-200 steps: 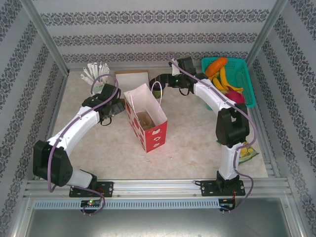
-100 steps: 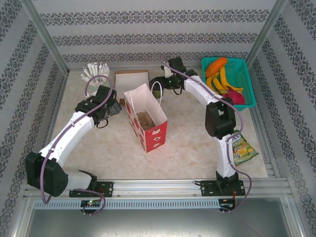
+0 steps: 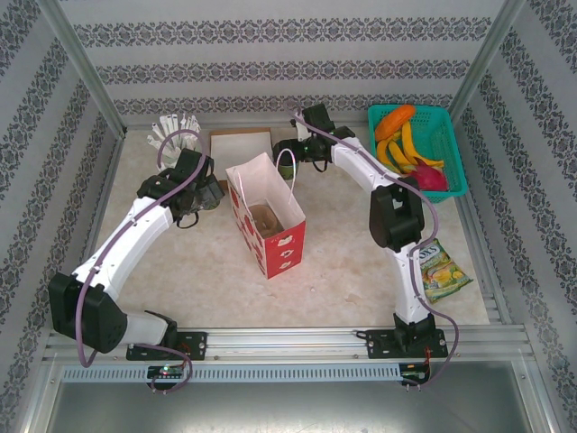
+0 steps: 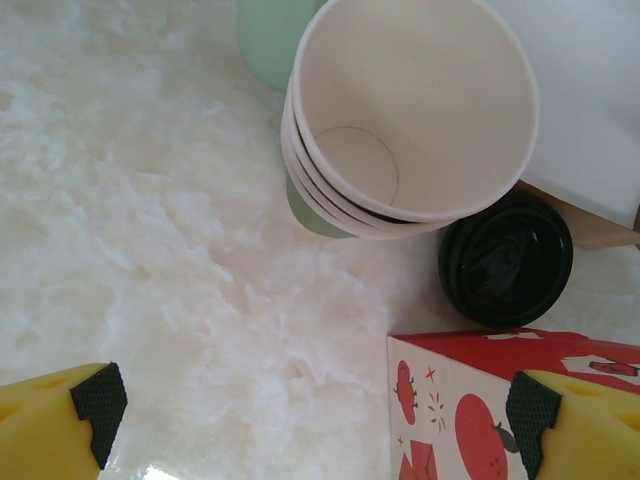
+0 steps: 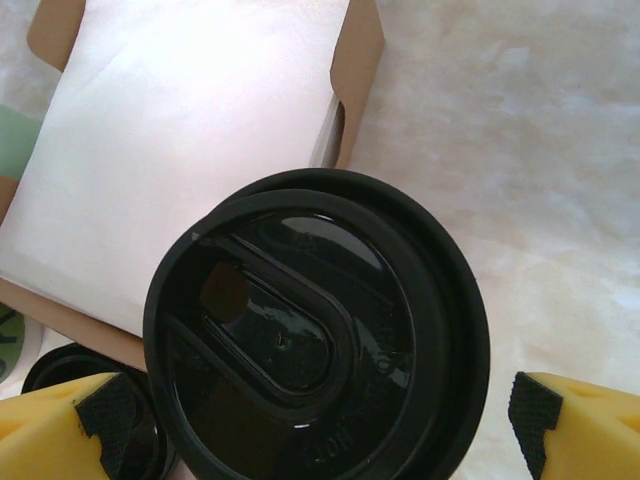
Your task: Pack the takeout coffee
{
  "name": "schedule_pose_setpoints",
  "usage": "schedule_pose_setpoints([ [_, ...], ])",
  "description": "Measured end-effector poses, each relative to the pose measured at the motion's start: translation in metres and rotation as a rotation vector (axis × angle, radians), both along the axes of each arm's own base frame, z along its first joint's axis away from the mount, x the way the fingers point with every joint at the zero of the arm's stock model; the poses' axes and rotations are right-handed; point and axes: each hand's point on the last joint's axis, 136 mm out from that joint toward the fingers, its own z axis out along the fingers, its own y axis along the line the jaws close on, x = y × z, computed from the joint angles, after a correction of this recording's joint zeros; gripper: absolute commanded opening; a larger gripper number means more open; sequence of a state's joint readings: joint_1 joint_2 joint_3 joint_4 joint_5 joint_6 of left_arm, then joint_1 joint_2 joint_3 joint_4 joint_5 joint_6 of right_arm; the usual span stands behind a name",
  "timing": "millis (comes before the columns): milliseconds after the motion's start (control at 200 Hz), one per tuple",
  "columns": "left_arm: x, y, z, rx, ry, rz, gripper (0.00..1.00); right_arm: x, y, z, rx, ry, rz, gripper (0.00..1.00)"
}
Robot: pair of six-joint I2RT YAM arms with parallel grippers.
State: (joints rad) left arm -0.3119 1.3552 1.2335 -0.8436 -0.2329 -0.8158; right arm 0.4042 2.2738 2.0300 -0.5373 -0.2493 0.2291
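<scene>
Takeout coffee (image 5: 315, 330) between spread right tool (image 5: 317, 418) fingers, seemingly ungripped (its sides hidden from above); left tool (image 4: 315, 405) spread, empty.

High overhead view of the whole desk (image 3: 361, 262); both wrist cameras close, downward, sharing the white-topped box (image 4: 590, 110).

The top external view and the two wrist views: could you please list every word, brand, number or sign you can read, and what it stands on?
No text can be quoted with confidence.
Snack packet: dark lettering on its front, too small to read.
Takeout coffee's black lid: faint raised marks near the rim, too blurred to read.
Red paper bag: printed red fruit pictures, no words.
</scene>
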Motion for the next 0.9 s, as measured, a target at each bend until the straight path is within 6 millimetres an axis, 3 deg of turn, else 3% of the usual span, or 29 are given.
schedule_pose_setpoints([
  [475, -0.005, 0.002, -0.004, 0.013, 0.027, 0.002, 1.00, 0.013, 0.006, -0.011, 0.002, 0.002, 0.001, 0.98],
  [899, -0.005, 0.002, -0.004, 0.014, 0.028, 0.001, 1.00, 0.012, 0.009, -0.009, 0.001, -0.001, 0.007, 0.87],
])
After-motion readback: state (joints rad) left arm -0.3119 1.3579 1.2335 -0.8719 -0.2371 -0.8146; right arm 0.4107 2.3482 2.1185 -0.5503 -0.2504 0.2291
